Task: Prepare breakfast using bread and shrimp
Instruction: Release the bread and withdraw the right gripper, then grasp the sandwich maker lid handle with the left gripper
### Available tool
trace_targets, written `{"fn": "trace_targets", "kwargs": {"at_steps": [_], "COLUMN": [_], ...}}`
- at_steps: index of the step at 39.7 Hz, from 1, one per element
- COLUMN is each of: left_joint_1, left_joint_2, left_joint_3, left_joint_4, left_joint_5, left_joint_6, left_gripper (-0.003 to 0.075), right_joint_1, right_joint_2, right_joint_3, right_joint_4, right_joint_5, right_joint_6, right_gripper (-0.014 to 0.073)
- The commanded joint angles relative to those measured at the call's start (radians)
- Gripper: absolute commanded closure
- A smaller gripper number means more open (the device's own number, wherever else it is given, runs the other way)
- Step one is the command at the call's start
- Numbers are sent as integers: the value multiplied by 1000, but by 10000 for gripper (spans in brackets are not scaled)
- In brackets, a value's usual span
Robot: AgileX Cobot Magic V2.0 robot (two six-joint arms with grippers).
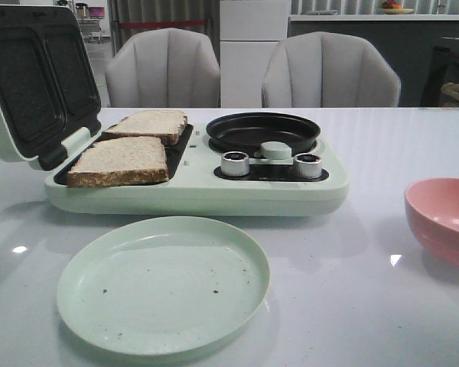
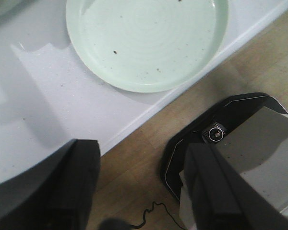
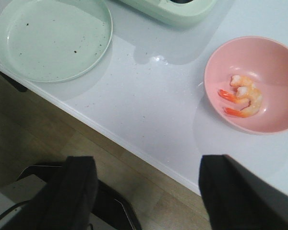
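Two slices of bread lie side by side on the left plates of the pale green breakfast maker (image 1: 191, 196): the near slice (image 1: 121, 160) and the far slice (image 1: 149, 124). The shrimp (image 3: 242, 96), pale pink with orange-red tail ends, lies in the pink bowl (image 3: 259, 52), which stands at the table's right edge (image 1: 444, 218). My left gripper (image 2: 144, 191) is open and holds nothing, hovering over the table's front edge near the green plate (image 2: 146, 40). My right gripper (image 3: 149, 191) is open too, above the front edge, short of the bowl. Only a bit of the left gripper shows in the front view, at the left edge.
The maker's lid (image 1: 30, 76) stands open at the left. Its right half holds a black round pan (image 1: 262, 130) and two silver knobs (image 1: 235, 163). A pale green plate (image 1: 163, 283) with dark crumbs sits in front. Two grey chairs (image 1: 164, 69) stand behind the table.
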Motion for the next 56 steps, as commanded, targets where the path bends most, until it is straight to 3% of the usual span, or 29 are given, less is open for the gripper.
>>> {"fn": "trace_targets", "kwargs": {"at_steps": [1, 12, 24, 31, 42, 56], "left_joint_1": [83, 454, 872, 1054, 1164, 1168], "left_joint_2": [21, 22, 28, 69, 223, 476], "left_joint_3": [-70, -101, -134, -174, -312, -545], "left_joint_4": [28, -44, -391, -500, -536, -634], "left_joint_5": [-25, -28, -127, -182, -221, -249], "left_joint_6": [27, 172, 482, 555, 558, 558], "left_gripper": [283, 283, 290, 409, 621, 621], "right_joint_1": [-4, -4, -4, -4, -4, -4], "right_joint_2": [-3, -3, -3, -3, -3, -3], "right_joint_3": [-24, -24, -24, -24, -24, -24], "right_joint_4": [-3, -3, -3, -3, -3, -3], "right_joint_5": [-51, -51, -51, -51, -51, -51], "right_joint_6": [1, 1, 1, 1, 1, 1], "right_gripper": [46, 46, 46, 46, 46, 46]}}
